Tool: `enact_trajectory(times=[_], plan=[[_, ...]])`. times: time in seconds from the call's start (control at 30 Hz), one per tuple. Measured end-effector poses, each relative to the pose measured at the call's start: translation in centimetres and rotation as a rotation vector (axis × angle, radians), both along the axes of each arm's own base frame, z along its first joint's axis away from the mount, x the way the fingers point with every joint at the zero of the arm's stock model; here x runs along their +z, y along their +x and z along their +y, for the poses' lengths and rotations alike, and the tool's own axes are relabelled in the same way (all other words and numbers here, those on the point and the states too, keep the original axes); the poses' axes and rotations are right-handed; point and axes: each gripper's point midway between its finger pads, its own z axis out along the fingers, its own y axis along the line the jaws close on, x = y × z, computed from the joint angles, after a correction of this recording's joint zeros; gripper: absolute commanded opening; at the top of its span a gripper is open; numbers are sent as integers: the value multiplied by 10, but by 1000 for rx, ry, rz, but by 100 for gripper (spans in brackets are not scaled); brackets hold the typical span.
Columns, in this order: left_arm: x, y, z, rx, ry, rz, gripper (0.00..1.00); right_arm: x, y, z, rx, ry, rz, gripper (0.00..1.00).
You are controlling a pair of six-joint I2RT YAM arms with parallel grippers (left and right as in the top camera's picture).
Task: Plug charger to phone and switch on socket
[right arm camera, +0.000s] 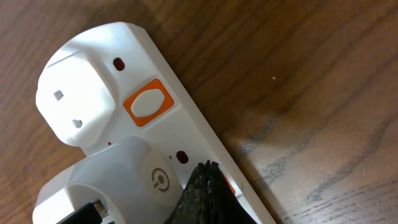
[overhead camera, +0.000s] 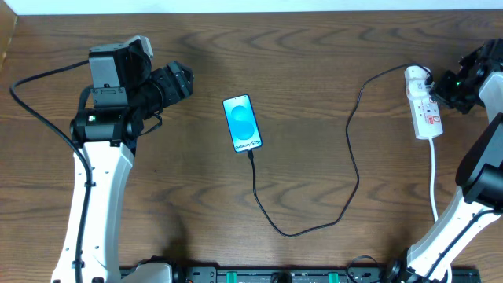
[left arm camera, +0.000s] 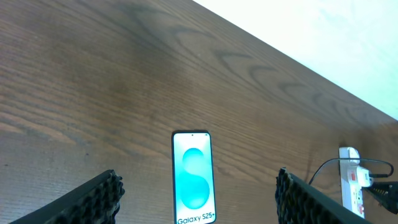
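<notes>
While the phone point(overhead camera: 242, 123) lay flat near the middle of the worktop point(overhead camera: 314, 39), screen up and lit cyan, the charger point(overhead camera: 351, 169) cable met its near short edge. The small plug appeared seated there, though the joint was too small to confirm. From the phone the cable ran toward the robot, looped round and climbed to the far end of the socket point(overhead camera: 423, 102). The socket lay at the right side of the worktop, well apart from the phone, its white cord point(overhead camera: 434, 181) trailing toward the near edge. The right end effector point(overhead camera: 446, 85) was clenched, grasping nothing, tip down over the socket. In the right wrist view one switch point(right arm camera: 147, 102), an orange surround with a white rocker, sat uncovered beside a white plug point(right arm camera: 78, 102). A rounded white adapter point(right arm camera: 134, 177) sat next along the strip. The closed fingertips point(right arm camera: 202, 186) covered most of the next switch along; whether they pressed it could not be told. The left end effector point(overhead camera: 179, 82) was released, jaws wide and empty. It was held left of the phone, well apart from it and pointed toward it. In the left wrist view its fingers point(left arm camera: 99, 199) framed the phone, with the socket beyond at the right.
</notes>
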Motion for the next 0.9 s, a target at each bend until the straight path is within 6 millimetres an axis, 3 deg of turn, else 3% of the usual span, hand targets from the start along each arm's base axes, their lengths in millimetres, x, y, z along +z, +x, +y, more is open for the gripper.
enact_trajectory(times=[0.3,0.4,0.9], plan=[[0,0,0,0,0,0,80,0,-1,1,-24,-13,19,1],[0,0,0,0,0,0,80,0,-9,8,-15,-2,57,1],[0,0,0,0,0,0,80,2,-6,5,-16,-18,45,1]])
